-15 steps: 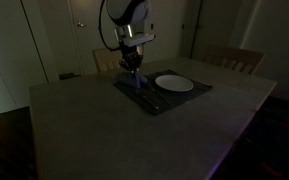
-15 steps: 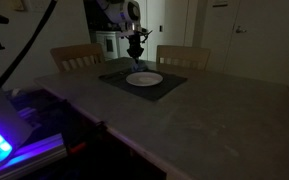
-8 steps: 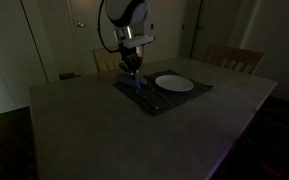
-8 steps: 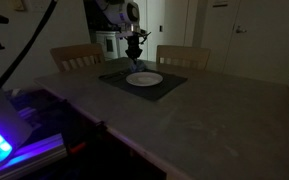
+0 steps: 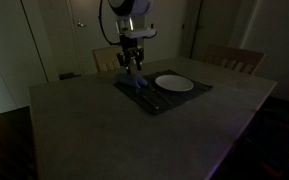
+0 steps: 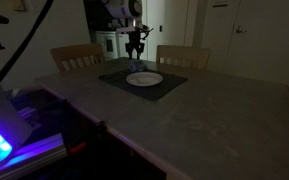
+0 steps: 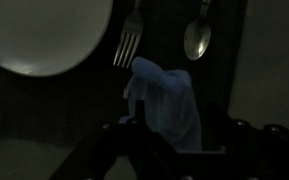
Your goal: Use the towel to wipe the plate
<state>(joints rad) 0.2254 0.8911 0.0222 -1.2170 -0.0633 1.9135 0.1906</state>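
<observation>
A dim dining room, the Panda arm's gripper (image 5: 132, 63) poised over a dark placemat (image 5: 169, 98) on a grey table (image 5: 124, 135); its jaws are open over a pale blue towel (image 7: 169, 105), which lies bunched below them at the mat's edge, beside the white plate (image 5: 174, 83) and not touching it.

The wrist view makes this plain; there the cloth fills the middle of the picture between the dark jaws, with the plate's rim (image 7: 44, 35) at upper left; it also shows a fork (image 7: 129, 40) and a spoon (image 7: 196, 38) lying side by side on the mat, just beyond the towel, cutlery that is barely legible in the exterior views.

Both exterior views give the wider setting; the plate sits near the mat's centre (image 6: 144, 78), and wooden chairs (image 6: 76, 57) stand at the far side of the table; in both the towel can be made out under the gripper (image 6: 135, 48).
</observation>
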